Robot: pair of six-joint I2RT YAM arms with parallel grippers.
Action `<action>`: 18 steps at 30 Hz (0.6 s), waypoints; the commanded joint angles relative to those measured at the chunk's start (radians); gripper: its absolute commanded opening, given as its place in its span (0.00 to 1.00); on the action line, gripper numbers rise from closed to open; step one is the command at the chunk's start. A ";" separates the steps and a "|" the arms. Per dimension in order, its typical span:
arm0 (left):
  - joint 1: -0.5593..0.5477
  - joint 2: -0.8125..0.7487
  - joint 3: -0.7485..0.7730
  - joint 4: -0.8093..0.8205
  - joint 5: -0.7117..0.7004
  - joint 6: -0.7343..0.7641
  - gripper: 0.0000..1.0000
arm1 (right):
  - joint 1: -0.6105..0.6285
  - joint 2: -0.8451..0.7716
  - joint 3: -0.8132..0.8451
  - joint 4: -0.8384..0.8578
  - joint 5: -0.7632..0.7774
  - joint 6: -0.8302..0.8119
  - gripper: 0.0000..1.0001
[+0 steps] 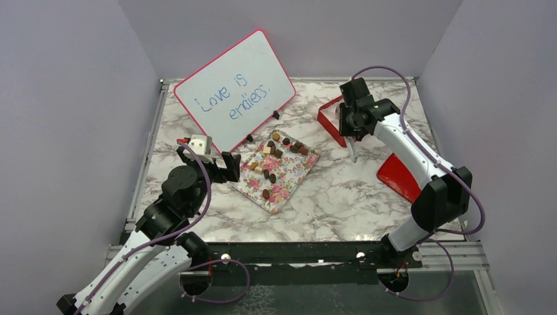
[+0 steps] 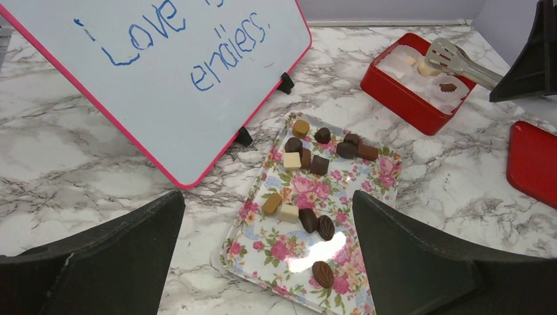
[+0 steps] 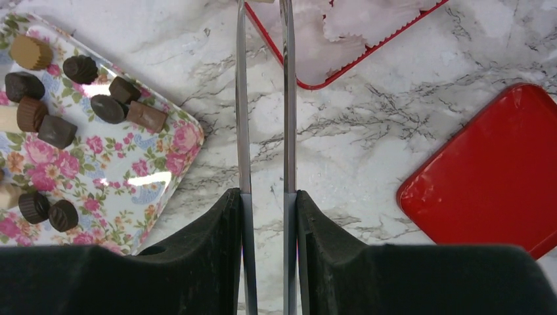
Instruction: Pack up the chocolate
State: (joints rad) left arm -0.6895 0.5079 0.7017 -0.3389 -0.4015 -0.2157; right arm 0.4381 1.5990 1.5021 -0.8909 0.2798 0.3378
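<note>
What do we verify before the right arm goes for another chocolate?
1. Grip: tongs clamped in right pincer: ok.
2. Tong tips empty: cannot tell; they hang over the red box.
3. Box open, lid lying apart from it: ok.
4. Supply: chocolate on the floral tray: ok, many pieces.
5. The left pincer open, holding nothing: ok.

Left end effector (image 2: 268, 197) gapes wide; right end effector (image 3: 266, 197) (arm extended) pinches tongs (image 3: 242, 131).
</note>
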 commanded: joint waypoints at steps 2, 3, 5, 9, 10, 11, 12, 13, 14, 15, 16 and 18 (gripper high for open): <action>-0.001 -0.003 -0.010 0.015 0.021 0.006 0.99 | -0.075 0.041 -0.001 0.138 -0.100 -0.019 0.27; -0.001 -0.005 -0.010 0.016 0.021 0.006 0.99 | -0.087 0.056 0.002 0.150 -0.106 -0.017 0.27; -0.001 -0.007 -0.010 0.016 0.021 0.007 0.99 | -0.114 0.089 0.008 0.172 -0.124 -0.010 0.27; -0.001 -0.007 -0.010 0.015 0.020 0.007 0.99 | -0.153 0.156 0.029 0.207 -0.155 0.004 0.28; -0.001 -0.007 -0.010 0.015 0.020 0.007 0.99 | -0.159 0.170 0.034 0.215 -0.161 0.008 0.28; 0.000 -0.008 -0.011 0.015 0.020 0.007 0.99 | -0.165 0.187 0.038 0.220 -0.163 0.013 0.28; -0.001 -0.008 -0.010 0.015 0.020 0.008 0.99 | -0.170 0.200 0.042 0.227 -0.169 0.018 0.28; -0.001 -0.009 -0.011 0.015 0.020 0.007 0.99 | -0.175 0.209 0.043 0.236 -0.175 0.020 0.27; -0.001 -0.010 -0.011 0.016 0.020 0.007 0.99 | -0.178 0.218 0.043 0.246 -0.179 0.023 0.28; -0.001 -0.011 -0.012 0.015 0.020 0.007 0.99 | -0.179 0.227 0.043 0.253 -0.180 0.024 0.28; 0.000 -0.010 -0.011 0.015 0.020 0.009 0.99 | -0.180 0.233 0.044 0.257 -0.183 0.026 0.28; -0.001 -0.011 -0.012 0.016 0.019 0.009 0.99 | -0.183 0.245 0.046 0.257 -0.181 0.027 0.28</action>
State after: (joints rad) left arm -0.6895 0.5076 0.6956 -0.3389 -0.4007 -0.2157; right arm 0.2611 1.8301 1.5009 -0.6991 0.1322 0.3489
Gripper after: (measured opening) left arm 0.990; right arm 0.351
